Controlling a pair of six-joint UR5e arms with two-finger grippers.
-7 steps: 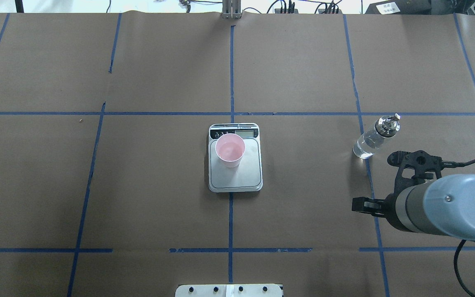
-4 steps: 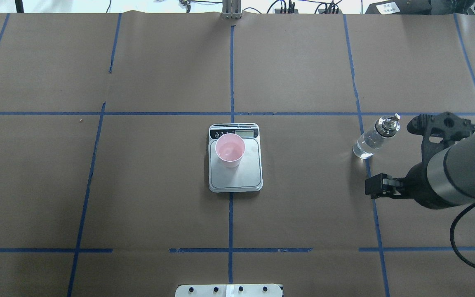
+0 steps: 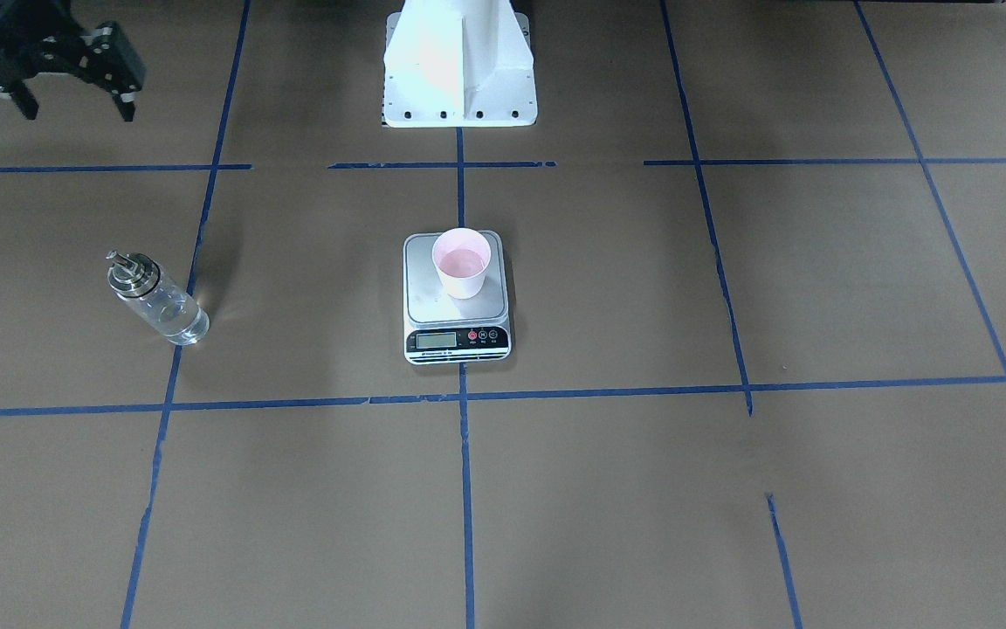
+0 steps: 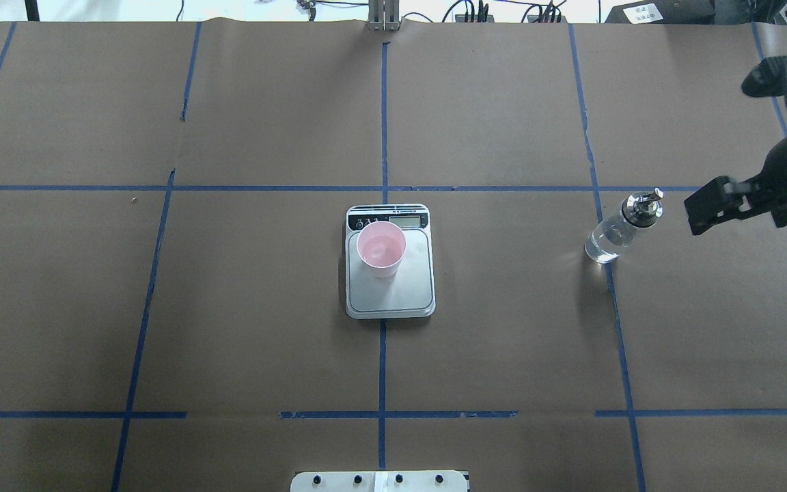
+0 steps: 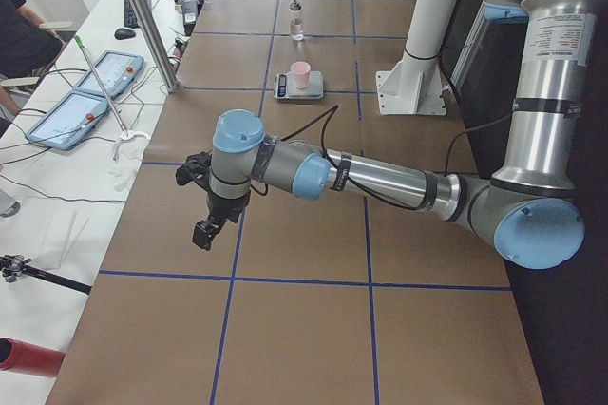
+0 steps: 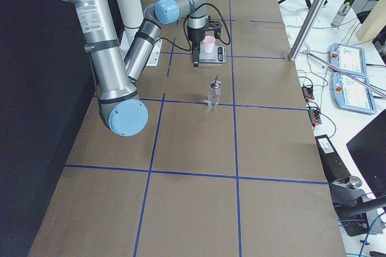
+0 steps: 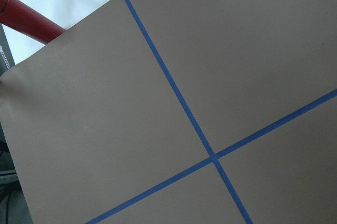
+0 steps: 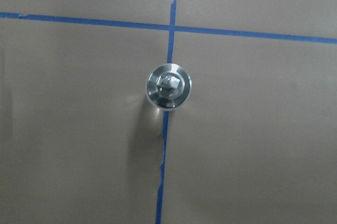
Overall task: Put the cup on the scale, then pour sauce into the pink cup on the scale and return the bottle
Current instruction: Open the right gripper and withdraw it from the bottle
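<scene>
Sitting on the scale: the cup (image 4: 381, 247) stood upright on the steel platform, toward the display end, touching nothing else.
Scale: the scale (image 4: 393, 294) lay flat at the middle of the desk (image 4: 229, 307), on a blue tape (image 4: 382, 123) line, its display strip on the side away from the robot.
Bottle: the bottle (image 4: 615, 232) stood upright on the desk, well apart from the scale on the robot's right, over another tape line.
Sauce: the sauce (image 4: 602, 247), clear, filled the lower part of the bottle.
Right hand: the right hand (image 3: 75, 105) hung above the desk, farther from the scale than the bottle and clear of it, fingers spread wide and holding nothing. Its wrist camera looked straight down on the silver cap (image 8: 168, 86).
Left hand: the left hand (image 5: 199, 201) hovered over bare desk, well apart from the scale on the robot's left. Its fingers were spread wide.
</scene>
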